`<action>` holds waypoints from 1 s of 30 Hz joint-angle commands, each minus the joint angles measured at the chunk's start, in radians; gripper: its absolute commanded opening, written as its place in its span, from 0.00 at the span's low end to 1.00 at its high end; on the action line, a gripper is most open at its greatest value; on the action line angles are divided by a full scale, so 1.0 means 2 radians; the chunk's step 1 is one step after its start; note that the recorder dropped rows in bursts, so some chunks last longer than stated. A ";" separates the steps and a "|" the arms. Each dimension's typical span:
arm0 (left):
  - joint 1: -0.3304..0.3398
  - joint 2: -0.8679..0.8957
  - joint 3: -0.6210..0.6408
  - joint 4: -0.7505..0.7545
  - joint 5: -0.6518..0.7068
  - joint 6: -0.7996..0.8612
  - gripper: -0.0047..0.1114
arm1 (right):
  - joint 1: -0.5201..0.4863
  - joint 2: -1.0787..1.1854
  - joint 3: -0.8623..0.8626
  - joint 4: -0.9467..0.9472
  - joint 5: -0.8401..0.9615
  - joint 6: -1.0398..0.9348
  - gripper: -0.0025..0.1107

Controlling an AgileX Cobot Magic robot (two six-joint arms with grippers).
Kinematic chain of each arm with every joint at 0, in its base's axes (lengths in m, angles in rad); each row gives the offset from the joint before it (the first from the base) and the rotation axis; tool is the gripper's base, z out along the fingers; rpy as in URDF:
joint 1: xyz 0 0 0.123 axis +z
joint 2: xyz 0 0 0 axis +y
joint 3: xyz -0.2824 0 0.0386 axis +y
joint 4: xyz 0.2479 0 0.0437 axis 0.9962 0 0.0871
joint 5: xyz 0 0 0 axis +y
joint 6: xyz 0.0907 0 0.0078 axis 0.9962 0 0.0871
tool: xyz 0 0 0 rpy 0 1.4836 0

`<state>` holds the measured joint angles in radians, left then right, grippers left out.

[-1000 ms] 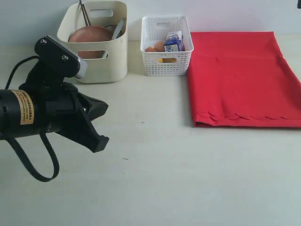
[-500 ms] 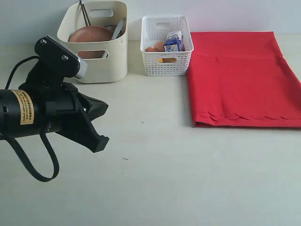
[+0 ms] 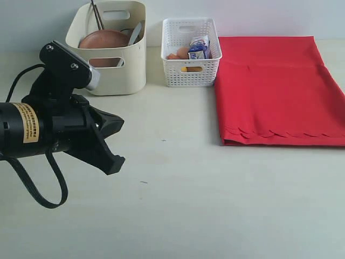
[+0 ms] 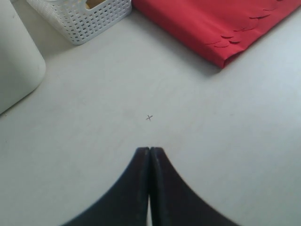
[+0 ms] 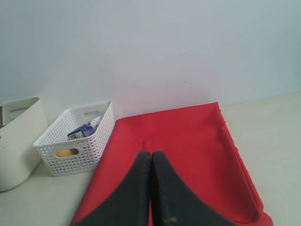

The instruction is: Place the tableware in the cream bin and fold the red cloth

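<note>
2 robot grippers hovering empty, with the task looking close to done.
The left gripper point(image 4: 149, 151) is hanging shut over the bare table point(image 3: 215, 205). The right gripper point(image 5: 151, 154) is hanging shut above the red cloth point(image 3: 275, 86), which is lying folded beside the white lattice basket point(image 3: 191, 73). The round brown plate point(image 3: 102, 39) and dark chopsticks point(image 3: 97, 15) are sitting in the cream bin point(image 3: 126, 67). The next move is probably calling for 1 more fold, or none.

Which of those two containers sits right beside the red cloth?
The white lattice basket with the milk carton; the smooth cream bin stands farther from the red cloth.
</note>
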<state>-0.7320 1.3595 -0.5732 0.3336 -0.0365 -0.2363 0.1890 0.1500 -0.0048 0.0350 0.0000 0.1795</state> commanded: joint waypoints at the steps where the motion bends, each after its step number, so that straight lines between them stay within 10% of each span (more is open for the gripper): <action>1: 0.001 -0.002 0.003 0.000 -0.007 -0.002 0.05 | -0.001 -0.004 0.002 -0.004 -0.011 0.002 0.02; 30: 0.001 -0.002 0.003 0.001 -0.007 -0.002 0.05 | -0.083 -0.075 0.002 -0.007 0.097 -0.038 0.02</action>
<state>-0.7320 1.3595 -0.5732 0.3336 -0.0365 -0.2363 0.0275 0.0065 -0.0048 0.0279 0.1931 0.1147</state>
